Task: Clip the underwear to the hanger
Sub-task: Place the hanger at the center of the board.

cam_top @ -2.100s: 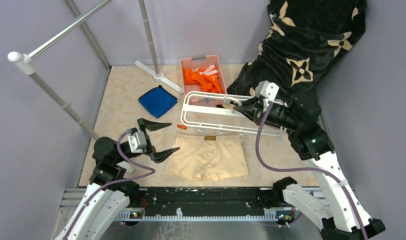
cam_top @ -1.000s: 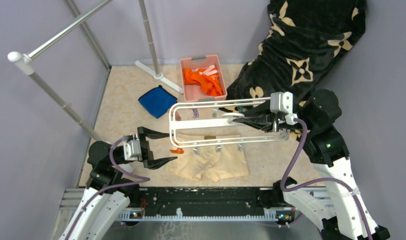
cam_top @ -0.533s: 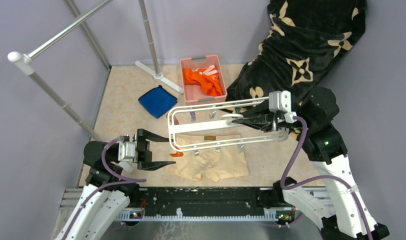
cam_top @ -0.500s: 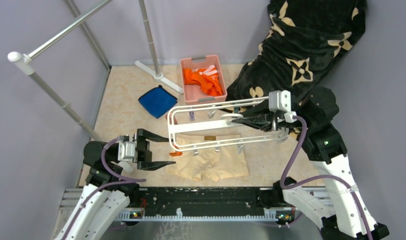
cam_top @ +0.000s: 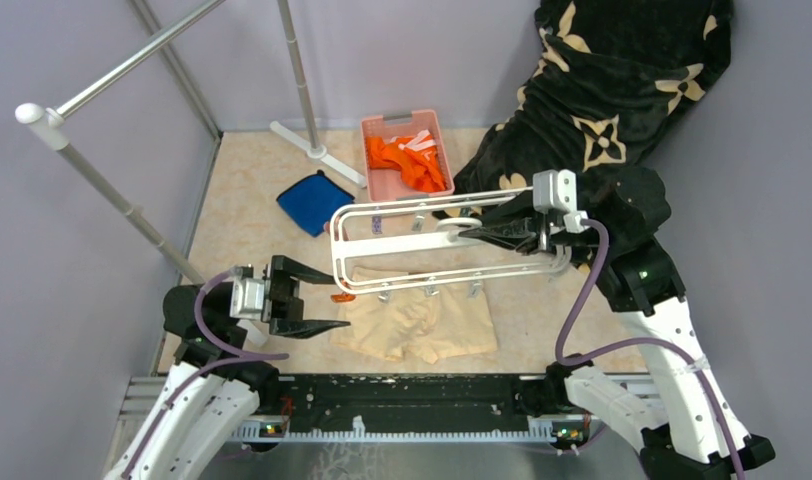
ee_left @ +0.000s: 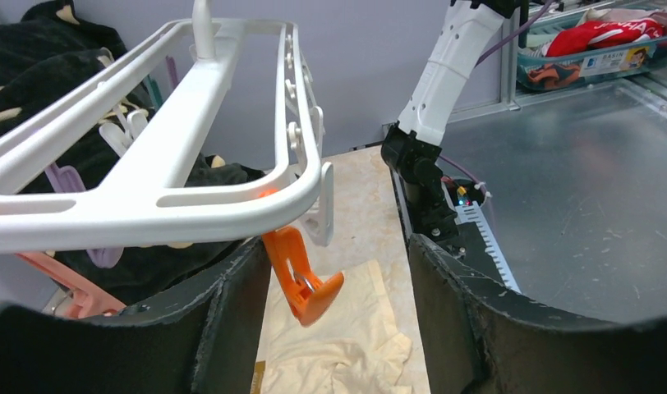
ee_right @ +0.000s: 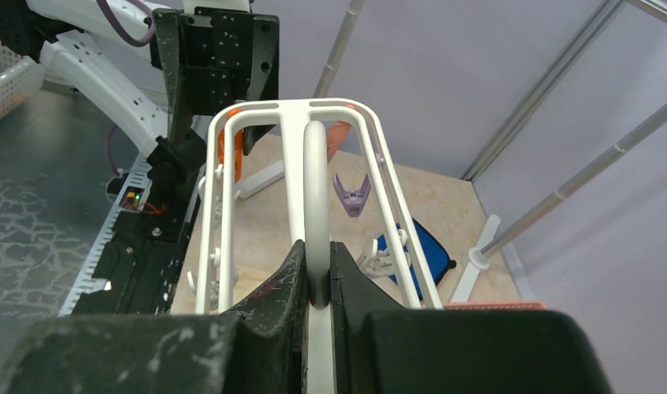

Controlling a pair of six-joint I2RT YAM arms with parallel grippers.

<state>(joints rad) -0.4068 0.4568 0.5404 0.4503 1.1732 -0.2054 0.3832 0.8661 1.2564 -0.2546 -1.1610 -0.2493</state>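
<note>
Now the underwear [cam_top: 417,325] lies flat beneath the raised hanger [cam_top: 422,241], its hook pinched by the right gripper [ee_right: 316,275]. The left gripper's [cam_top: 339,302] spread jaws flank the orange clip [ee_left: 301,283], seemingly without contact — centre on its tails, then squeeze squarely.

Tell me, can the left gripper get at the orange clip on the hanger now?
Probably yes: the orange clip hangs free at the hanger's corner, in line with the gap of the open left gripper, and nothing visible blocks it.
</note>
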